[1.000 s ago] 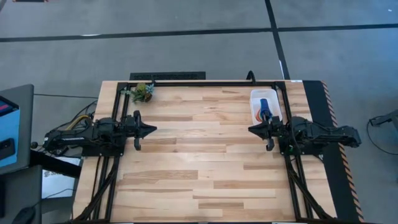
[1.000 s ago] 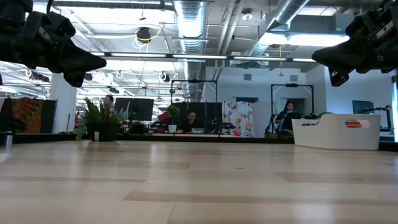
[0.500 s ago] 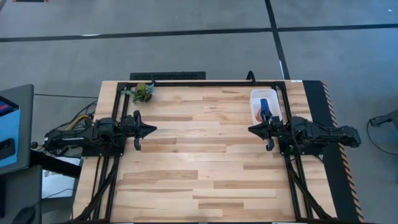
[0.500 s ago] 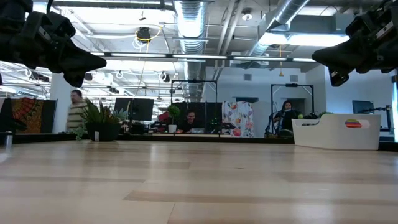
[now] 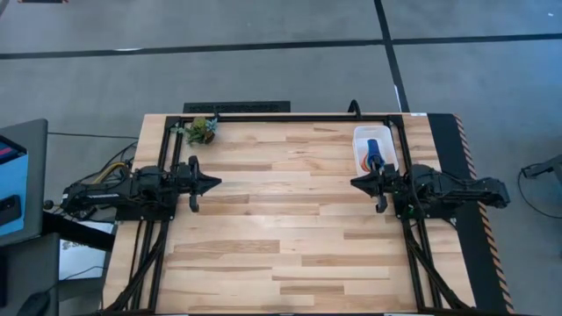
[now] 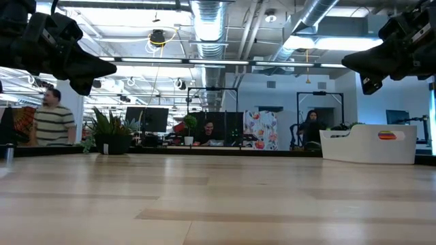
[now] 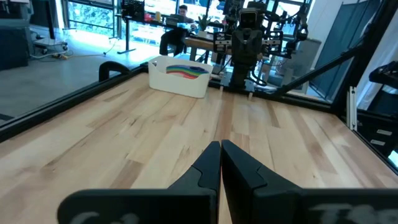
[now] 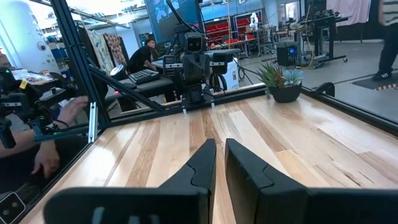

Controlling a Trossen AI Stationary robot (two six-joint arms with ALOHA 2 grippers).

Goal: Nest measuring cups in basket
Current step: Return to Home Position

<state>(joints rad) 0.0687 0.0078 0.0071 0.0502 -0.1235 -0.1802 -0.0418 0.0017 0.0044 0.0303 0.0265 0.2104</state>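
The white basket (image 5: 375, 151) stands on the table near the far right corner. The measuring cups (image 5: 373, 154) lie stacked inside it, a dark blue one on top. In the left wrist view their coloured rims (image 7: 186, 70) show above the basket's wall (image 7: 179, 84). My left gripper (image 5: 215, 183) hangs level above the table's left side, shut and holding nothing (image 7: 219, 149). My right gripper (image 5: 354, 183) hangs level above the right side, just in front of the basket. A narrow gap shows between its fingers (image 8: 221, 149), with nothing in it.
A small green plant (image 5: 204, 130) stands at the far left corner. A black frame (image 5: 290, 117) runs along the table's far edge and sides. Bare wood (image 5: 281, 211) stretches between the two arms. People sit and walk in the room beyond (image 6: 54, 122).
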